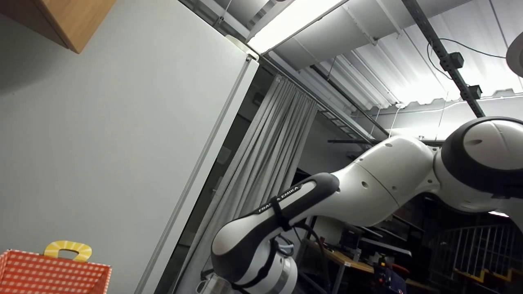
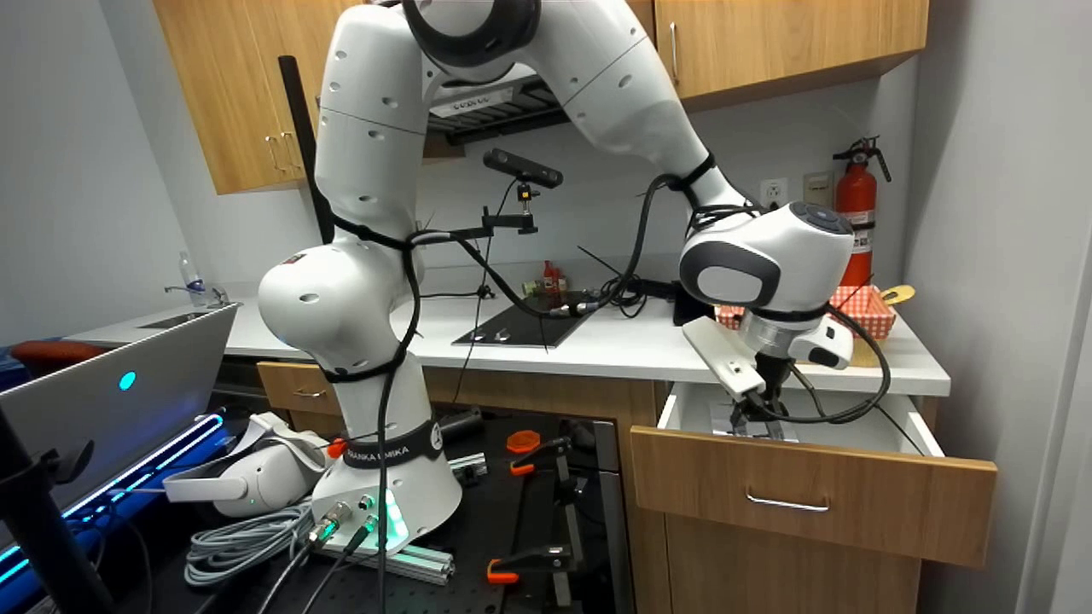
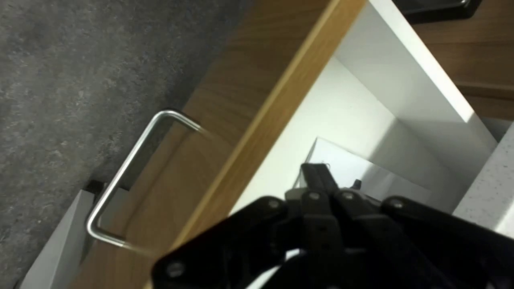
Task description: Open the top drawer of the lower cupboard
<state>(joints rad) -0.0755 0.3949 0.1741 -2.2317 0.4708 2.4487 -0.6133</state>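
- Top drawer [image 2: 815, 479]: open, jutting outward; wood-grain front, white interior, 1 silver bar handle [image 2: 787, 503].
- Lower cupboard [image 2: 793, 567]: wood-grain front panel directly beneath the drawer.

The arm [image 2: 597, 81] arches up and over, its claw [image 3: 316, 165] closed and pointing downward.

"What colours surround the black hand [image 3: 316, 170]?"

"White drawer interior [image 3: 349, 104] beneath it, brown wood-grain drawer front [image 2: 815, 477] alongside; beyond it, a red-and-white checked basket [image 2: 868, 311] with a yellow handle [image 1: 68, 245]."
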